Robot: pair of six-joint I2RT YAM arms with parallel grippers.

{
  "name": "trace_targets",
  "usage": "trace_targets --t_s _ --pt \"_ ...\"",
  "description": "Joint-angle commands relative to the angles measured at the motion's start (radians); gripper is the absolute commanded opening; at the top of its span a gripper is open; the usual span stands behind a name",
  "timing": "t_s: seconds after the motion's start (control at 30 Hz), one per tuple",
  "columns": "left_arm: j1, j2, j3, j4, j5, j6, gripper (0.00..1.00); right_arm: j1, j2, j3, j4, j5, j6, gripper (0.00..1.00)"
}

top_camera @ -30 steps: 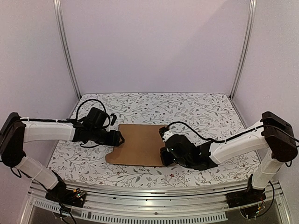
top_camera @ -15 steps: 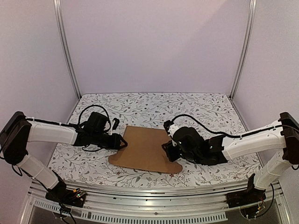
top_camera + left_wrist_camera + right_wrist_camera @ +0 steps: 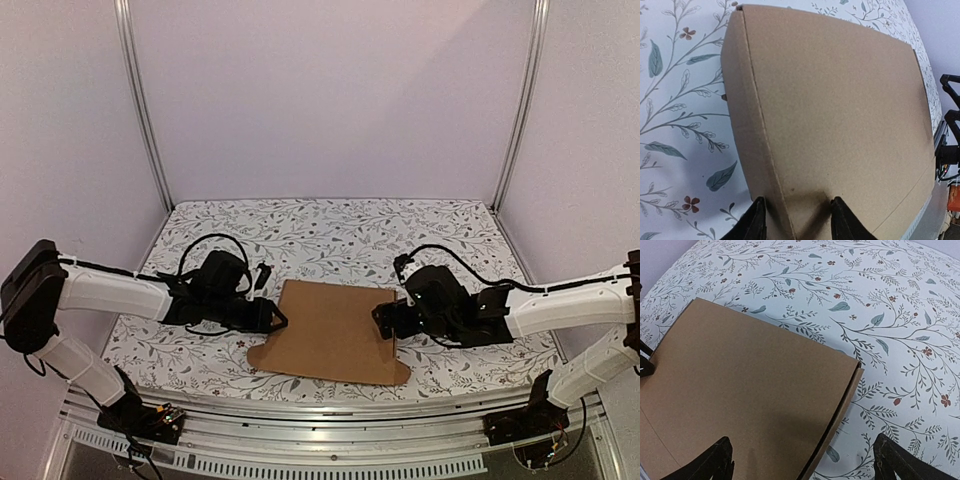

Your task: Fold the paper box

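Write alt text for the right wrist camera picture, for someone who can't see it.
A flat brown cardboard box lies on a floral tablecloth, filling the lower left of the view. The right tool is open, one dark fingertip over the box and the other over the cloth, the box's right edge between them.

left arm extends low toward centre, forearm near horizontal, wrist level. left jaws partly closed, opening. right arm reaches inward from the right, forearm near horizontal. right jaws spread wide, fingers far apart.
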Motion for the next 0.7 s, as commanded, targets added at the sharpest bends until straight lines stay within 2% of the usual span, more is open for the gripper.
trace_targets --t_s 0.0,0.23,0.37,0.5,0.67 --pt "-0.033 0.013 -0.019 -0.029 -0.039 -0.04 0.44 -0.046 -0.034 -0.06 -0.03 -0.081 0.109 0.98" --pt "-0.033 -0.057 -0.009 -0.104 -0.1 -0.018 0.51 -0.068 -0.034 -0.11 0.004 -0.168 0.157 0.99" --pt "-0.028 -0.116 -0.011 -0.117 -0.082 -0.012 0.55 -0.123 -0.037 -0.165 0.07 -0.267 0.195 0.97" --pt "-0.008 -0.164 -0.018 -0.119 -0.048 0.001 0.59 -0.176 -0.024 -0.204 0.143 -0.377 0.231 0.88" --pt "0.04 -0.198 -0.051 -0.088 0.01 0.008 0.69 -0.196 -0.021 -0.241 0.199 -0.407 0.269 0.74"
